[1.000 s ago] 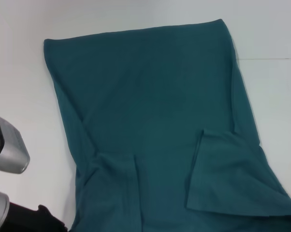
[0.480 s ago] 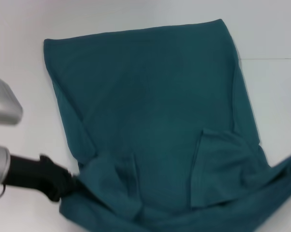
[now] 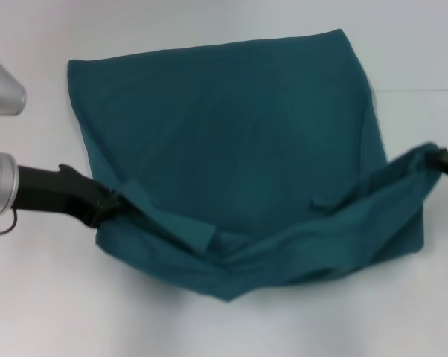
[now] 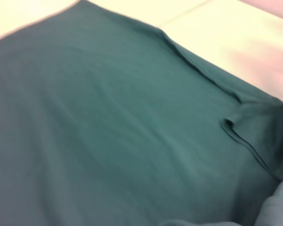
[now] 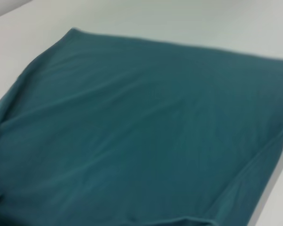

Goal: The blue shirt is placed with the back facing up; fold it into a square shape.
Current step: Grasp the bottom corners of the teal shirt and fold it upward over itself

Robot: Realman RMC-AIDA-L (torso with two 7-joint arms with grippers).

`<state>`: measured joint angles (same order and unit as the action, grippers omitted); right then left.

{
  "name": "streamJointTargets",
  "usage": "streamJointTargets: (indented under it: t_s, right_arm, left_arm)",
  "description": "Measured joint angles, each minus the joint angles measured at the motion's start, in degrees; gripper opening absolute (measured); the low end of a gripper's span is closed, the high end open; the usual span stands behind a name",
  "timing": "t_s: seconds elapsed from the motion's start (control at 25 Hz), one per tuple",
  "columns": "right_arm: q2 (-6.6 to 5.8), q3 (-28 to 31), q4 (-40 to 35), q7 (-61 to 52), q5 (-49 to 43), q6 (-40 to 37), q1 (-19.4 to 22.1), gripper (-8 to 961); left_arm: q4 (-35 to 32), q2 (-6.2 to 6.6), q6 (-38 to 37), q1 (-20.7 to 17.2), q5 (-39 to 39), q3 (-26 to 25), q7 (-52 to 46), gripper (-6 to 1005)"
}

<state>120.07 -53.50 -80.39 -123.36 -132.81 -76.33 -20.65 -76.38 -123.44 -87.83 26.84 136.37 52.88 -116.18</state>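
1. At the near left corner of the blue shirt [image 3: 231,141], the left gripper [image 3: 109,207] has its dark fingers pinched on the fabric. Its jaws stand nearly closed, with only the cloth's thickness between them, and the edge it holds is lifted off the white table [image 3: 45,297].

2. At the right edge of the head view, the right gripper [image 3: 441,159] pinches the matching near right corner. Only its dark tip shows, closed on a raised peak of cloth, so that both arms carry the same hem.

3. What has changed: a second ago the shirt lay flat, with its near end running out of view and only the left arm's housing and dark gripper showing. Half a second ago the left gripper had reached the bunched corner. Now both corners are up and pulled away from the robot, and the near edge sags in a slack curve between the two grips.

4. What that means: I judge this to be the lengthwise fold in progress, with the near end being carried over the body of the shirt toward the far edge. The sleeve flaps already lie folded inward.

5. Farther out, the far part of the shirt rests flat on the table, and its far corners have not moved. Both wrist views show mostly smooth teal cloth spread below them.

6. Next need, as I judge it: even travel by both arms, so that the sagging middle lands without a crease.
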Motion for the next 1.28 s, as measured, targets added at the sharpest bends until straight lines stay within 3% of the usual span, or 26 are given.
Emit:
streamJointTargets:
  t_s: [0.4, 0.6, 0.8, 1.04, 1.28]
  right_arm:
    - [-0.82, 2.51, 6.06, 0.52, -3.93, 7.05, -7.92, 21]
    - [-1.25, 2.95, 7.65, 0.71, -4.20, 7.08, -8.68, 21]
    - [-0.91, 3.04, 7.45, 0.77, -4.12, 7.96, -8.07, 20]
    - [-0.46, 3.09, 8.10, 1.72, -3.68, 11.00, -8.28, 20]
    - [-0.67, 3.06, 10.14, 2.09, -3.60, 14.21, -10.67, 20]
  left_arm:
    - [1.60, 0.49, 2.73, 3.19, -0.22, -3.57, -0.57, 50]
    - [2.66, 0.58, 2.80, 3.40, 0.01, -3.67, -0.46, 50]
    - [3.39, 0.65, 3.89, 3.48, -0.08, -3.82, -0.29, 50]
    - [3.82, -0.39, 9.64, 3.37, -0.78, -3.80, -0.20, 50]
    - [6.70, -0.10, 14.47, 5.10, -2.66, -3.65, 0.13, 50]
